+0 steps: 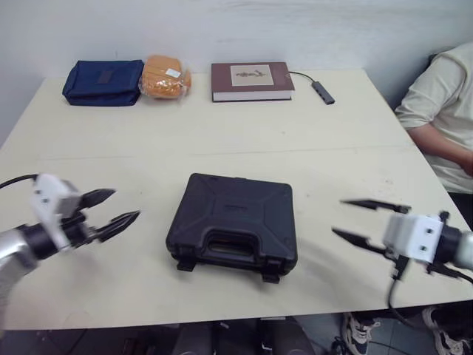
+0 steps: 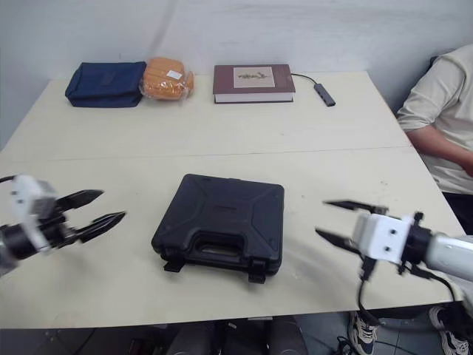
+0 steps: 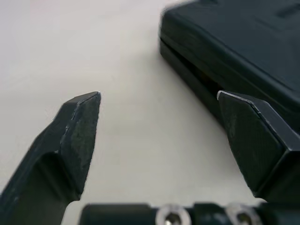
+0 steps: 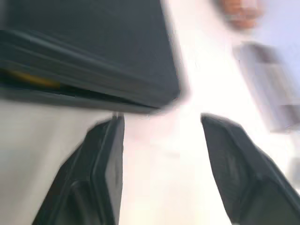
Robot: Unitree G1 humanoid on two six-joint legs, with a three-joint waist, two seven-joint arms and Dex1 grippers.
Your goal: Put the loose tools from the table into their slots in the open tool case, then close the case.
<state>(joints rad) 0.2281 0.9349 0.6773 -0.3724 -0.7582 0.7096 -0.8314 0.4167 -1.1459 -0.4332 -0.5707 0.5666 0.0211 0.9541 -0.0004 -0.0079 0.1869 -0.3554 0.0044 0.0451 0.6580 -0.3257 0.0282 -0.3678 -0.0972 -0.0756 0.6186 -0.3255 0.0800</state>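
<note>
Between released left claw (image 1: pixel 126 203) and released right claw (image 1: pixel 338 217) lies the tool case (image 1: pixel 233 222).

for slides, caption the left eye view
Closed tool case on table, flanked by open left end effector and right end effector

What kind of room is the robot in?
Probably an office or lab: a cream table against a white wall, holding a black plastic tool case and a maroon hardcover book, a person seated alongside.

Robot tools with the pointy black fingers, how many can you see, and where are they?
2. The left tool hovers open over the table, left of the black case. The right tool hovers open on the case's right side.
</note>
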